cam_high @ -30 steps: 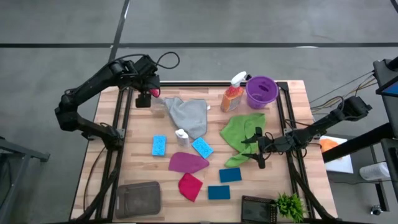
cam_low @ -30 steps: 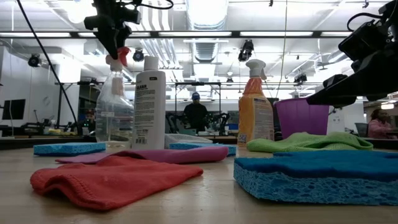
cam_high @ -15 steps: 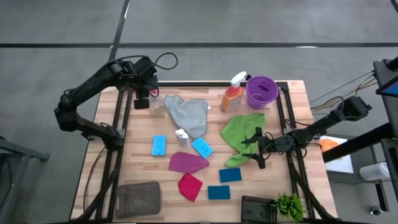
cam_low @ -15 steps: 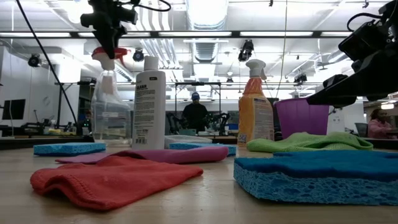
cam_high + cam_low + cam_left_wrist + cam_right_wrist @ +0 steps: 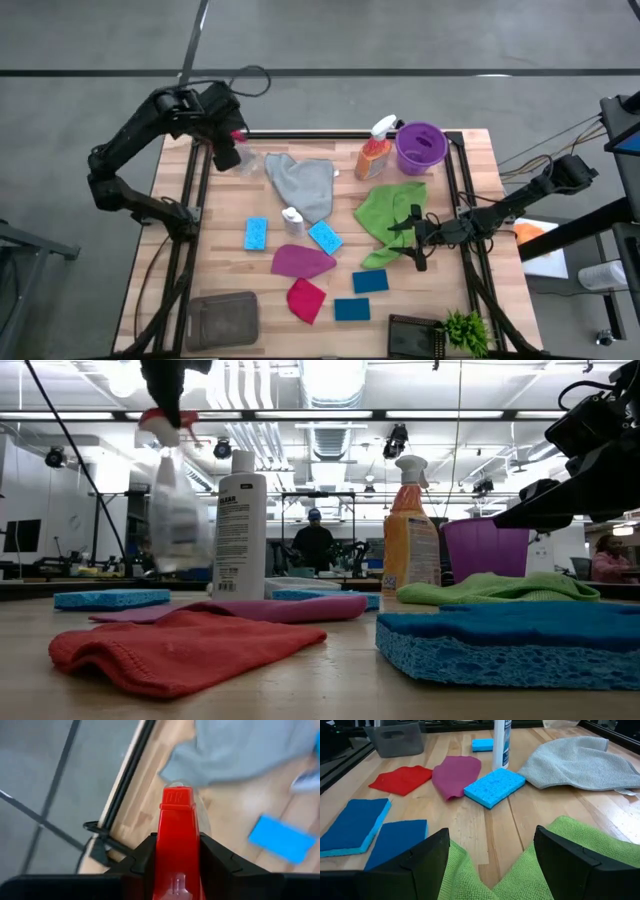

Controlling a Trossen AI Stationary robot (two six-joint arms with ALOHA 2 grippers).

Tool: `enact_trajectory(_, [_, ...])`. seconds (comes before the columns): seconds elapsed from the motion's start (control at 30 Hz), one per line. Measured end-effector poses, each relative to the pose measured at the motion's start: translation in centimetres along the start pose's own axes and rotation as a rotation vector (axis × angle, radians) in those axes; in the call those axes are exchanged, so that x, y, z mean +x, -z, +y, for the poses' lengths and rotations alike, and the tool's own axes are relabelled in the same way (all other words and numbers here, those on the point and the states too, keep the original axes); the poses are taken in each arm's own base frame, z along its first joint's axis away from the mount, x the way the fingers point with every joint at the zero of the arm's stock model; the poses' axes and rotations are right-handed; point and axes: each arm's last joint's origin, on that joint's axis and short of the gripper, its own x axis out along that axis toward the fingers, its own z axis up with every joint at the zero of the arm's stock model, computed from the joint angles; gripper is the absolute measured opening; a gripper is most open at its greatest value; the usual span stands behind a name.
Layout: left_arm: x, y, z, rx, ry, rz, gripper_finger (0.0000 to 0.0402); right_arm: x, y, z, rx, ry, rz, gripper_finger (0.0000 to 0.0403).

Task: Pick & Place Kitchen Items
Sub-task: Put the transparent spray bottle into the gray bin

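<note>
My left gripper (image 5: pixel 230 150) is shut on the clear spray bottle (image 5: pixel 175 505) with a red trigger head, above the table's far left corner. My right gripper (image 5: pixel 412 238) is open and empty, low over the near edge of the green cloth (image 5: pixel 390 212), with its fingers standing on either side of a fold of the cloth (image 5: pixel 490 880). The grey cloth (image 5: pixel 305 185), magenta cloth (image 5: pixel 300 261) and red cloth (image 5: pixel 306 299) lie flat. The white bottle (image 5: pixel 292 220) and the orange spray bottle (image 5: pixel 374 155) stand upright. Several blue sponges (image 5: pixel 256 233) lie on the table. My left gripper pinches the bottle's red trigger head (image 5: pixel 176 835) between its two fingers, one on each side. The fingers come from above, pointing down. The clear body (image 5: pixel 202 815) hangs below them, lifted clear of the table and slightly tilted.
A purple bucket (image 5: pixel 420 147) stands at the far right beside the orange bottle. A grey bin (image 5: pixel 222 318) sits at the near left corner. A small green plant (image 5: pixel 465 330) and a dark box (image 5: pixel 415 328) are at the near right. People show in the room behind.
My left gripper has gone up and toward the table's far left corner with the clear spray bottle. The bottle stood on the table by the grey cloth. It now hangs lifted clear and slightly tilted.
</note>
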Motion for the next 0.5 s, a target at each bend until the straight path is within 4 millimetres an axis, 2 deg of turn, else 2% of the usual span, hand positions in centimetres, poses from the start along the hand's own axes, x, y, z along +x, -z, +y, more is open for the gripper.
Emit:
enact_trajectory(0.17, [-2.2,-0.2,-0.2,-0.124,0.163,-0.109,0.0107,0.0,0.0,0.0,0.0,-0.011,0.003,0.0283])
enact_trajectory(0.33, [-4.2,0.0,-1.9,-0.049,0.318,-0.198,0.0107,0.0,0.0,0.1,0.0,-0.023,0.006,0.0283])
enact_trajectory(0.5, [-5.4,0.7,-3.4,-0.028,0.219,-0.221,0.0107,0.0,0.0,0.1,-0.008,-0.023,0.005,0.0283])
